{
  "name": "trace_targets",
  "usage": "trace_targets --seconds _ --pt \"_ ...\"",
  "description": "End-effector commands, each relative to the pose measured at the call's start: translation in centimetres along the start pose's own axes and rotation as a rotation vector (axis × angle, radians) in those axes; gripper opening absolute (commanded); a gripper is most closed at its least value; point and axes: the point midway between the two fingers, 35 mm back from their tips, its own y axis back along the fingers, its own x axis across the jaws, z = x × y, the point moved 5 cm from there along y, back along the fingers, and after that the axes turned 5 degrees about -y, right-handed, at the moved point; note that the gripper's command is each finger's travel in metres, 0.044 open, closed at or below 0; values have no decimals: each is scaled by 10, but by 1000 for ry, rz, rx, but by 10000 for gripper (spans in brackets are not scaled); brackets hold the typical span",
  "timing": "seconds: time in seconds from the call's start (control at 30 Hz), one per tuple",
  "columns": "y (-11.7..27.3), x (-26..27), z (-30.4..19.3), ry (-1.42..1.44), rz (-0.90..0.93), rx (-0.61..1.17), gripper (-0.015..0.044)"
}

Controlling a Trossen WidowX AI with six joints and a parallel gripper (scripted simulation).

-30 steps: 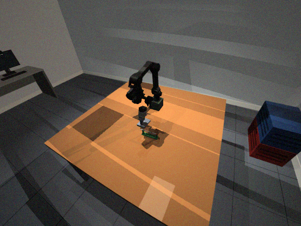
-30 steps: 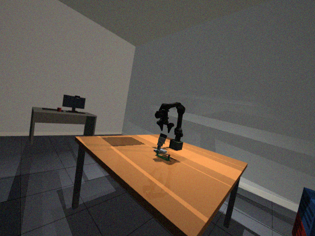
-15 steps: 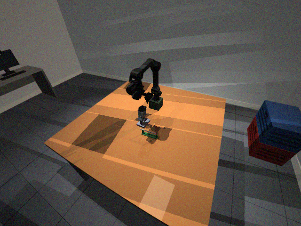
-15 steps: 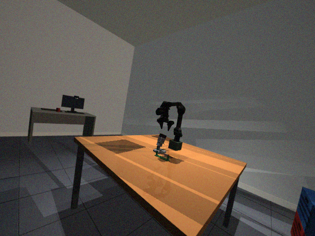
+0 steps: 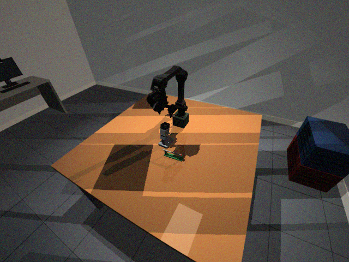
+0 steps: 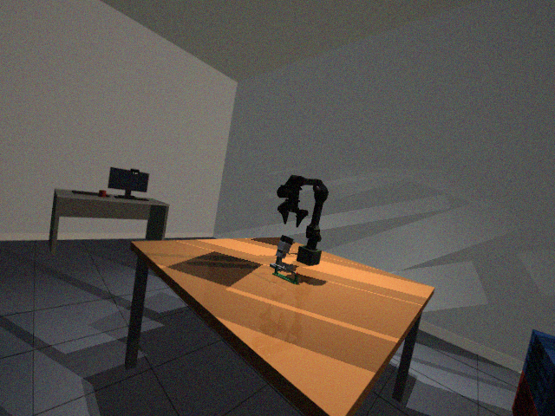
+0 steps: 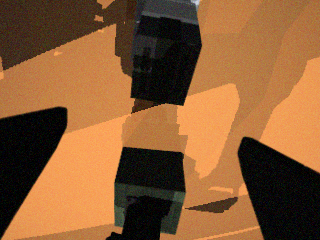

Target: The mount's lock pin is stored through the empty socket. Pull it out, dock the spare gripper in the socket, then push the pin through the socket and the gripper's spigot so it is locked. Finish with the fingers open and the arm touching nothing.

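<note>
Tabletop: orange wood [image 5: 214, 169] [image 6: 313, 304] [image 7: 220, 105] is carrying the whole job, with bands of light and shade crossing it.
Lock pin: a thin pale rod with a red end, probably the pin [image 5: 172, 152] [image 6: 297, 273], is lying along the near side of the upright unit; whether it is passing through anything, I cannot tell.
Green frame: this low piece [image 5: 174, 156] [image 6: 285, 278] is sitting just below the rod, presumably serving as its rest, keeping it raised for grasping.
Upright unit: the black-topped grey body [image 5: 164, 131] [image 6: 284, 247] [image 7: 167, 60] is standing just far of the frame, probably the spare gripper on its mount; seating and locking are staying unreadable at this size.
Pale plate: the foot [image 5: 162, 145] is spreading beneath the unit, likely steadying it.
Gripper: the arm's gripper [image 5: 165, 114] [image 6: 292, 224] [image 7: 156, 131] is hanging above the unit, fingers wide apart, gripping nothing, likely leaving room around the black top.
Pedestal: the dark green block [image 5: 176, 122] [image 6: 316, 258] [image 7: 120, 210] is bearing the arm, far and right of the unit.
Bins: blue and red ones [image 5: 324, 158] [image 6: 535, 371] are standing right, off the table.
</note>
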Motion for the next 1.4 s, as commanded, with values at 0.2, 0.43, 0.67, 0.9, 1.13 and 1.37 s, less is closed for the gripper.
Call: trace_targets --seconds 0.2,0.43,0.67,0.9,1.13,1.37 --pt "-1 57 -16 0 5 6 282" --pt "-2 109 -44 1 12 15 180" --pt "-14 118 -12 349 -41 -18 180" --pt "-46 135 51 1043 -179 -22 180" --pt "-73 144 91 1499 -281 30 180" --pt "-86 147 106 1676 -321 64 180"
